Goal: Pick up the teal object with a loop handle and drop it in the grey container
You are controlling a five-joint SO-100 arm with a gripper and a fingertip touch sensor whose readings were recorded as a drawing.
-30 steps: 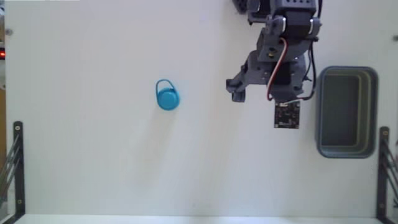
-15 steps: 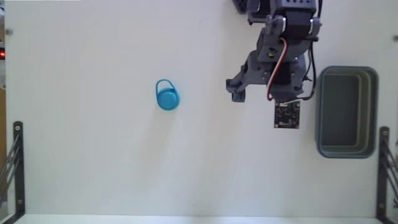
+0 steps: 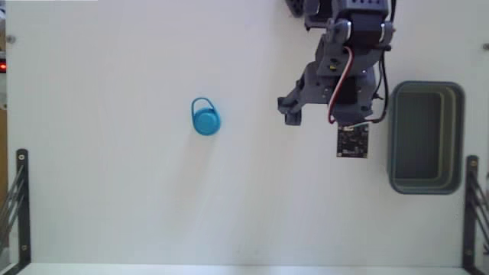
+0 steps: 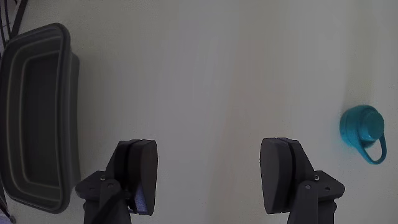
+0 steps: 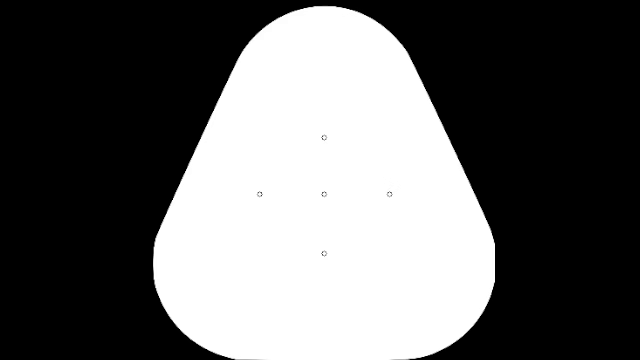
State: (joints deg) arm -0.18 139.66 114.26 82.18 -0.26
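Note:
The teal object with a loop handle point(image 3: 206, 120) lies on the white table, left of centre in the fixed view, loop pointing up. In the wrist view the teal object point(image 4: 362, 127) sits at the right edge. The grey container point(image 3: 425, 88) stands at the right side of the fixed view and appears empty; in the wrist view the container point(image 4: 38, 32) is at the left. My gripper point(image 3: 332, 114) hangs between the two, apart from both. In the wrist view the gripper point(image 4: 210, 155) is open wide, only bare table between its fingers.
The arm's base reaches in from the top edge of the fixed view. Black metal brackets stand at the lower left point(image 3: 17, 198) and lower right point(image 3: 474, 206) table edges. White table point(image 3: 114, 214) stretches around the teal object.

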